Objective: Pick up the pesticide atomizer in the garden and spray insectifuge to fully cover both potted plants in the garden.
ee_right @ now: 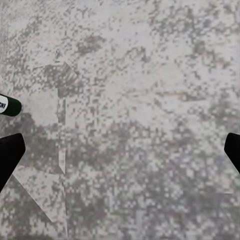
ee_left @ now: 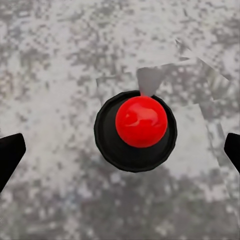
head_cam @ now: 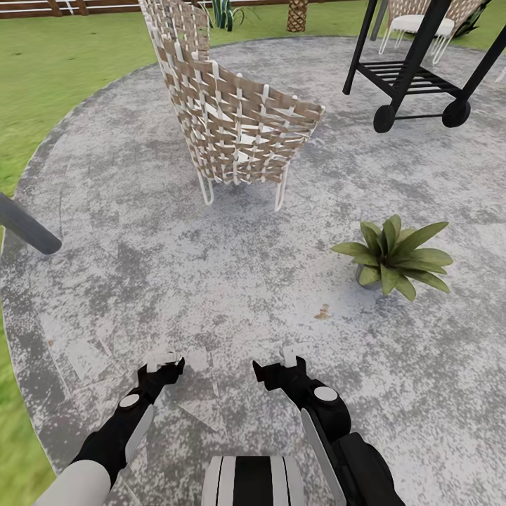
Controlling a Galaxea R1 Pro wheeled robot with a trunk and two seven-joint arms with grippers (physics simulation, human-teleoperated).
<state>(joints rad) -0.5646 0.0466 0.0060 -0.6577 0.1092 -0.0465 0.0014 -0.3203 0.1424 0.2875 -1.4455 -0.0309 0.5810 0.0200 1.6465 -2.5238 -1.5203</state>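
Bare paving (head_cam: 211,281) lay open mid-frame; a woven chair (head_cam: 235,119) blocked the upper centre, a potted plant (head_cam: 395,257) the right.

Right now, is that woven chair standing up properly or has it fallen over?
Upright. The woven chair stands on the grey paving, its thin white legs touching the ground and its tall back rising above the seat.

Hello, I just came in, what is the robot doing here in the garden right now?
The robot stands on the grey round paving with both arms held low in front of it, and neither the left gripper nor the right gripper holds anything; their jaws are open. One potted plant sits ahead to its right, near a woven chair. A dark green bottle end, probably the pesticide atomizer, lies at the edge of the right wrist view, not yet grasped.
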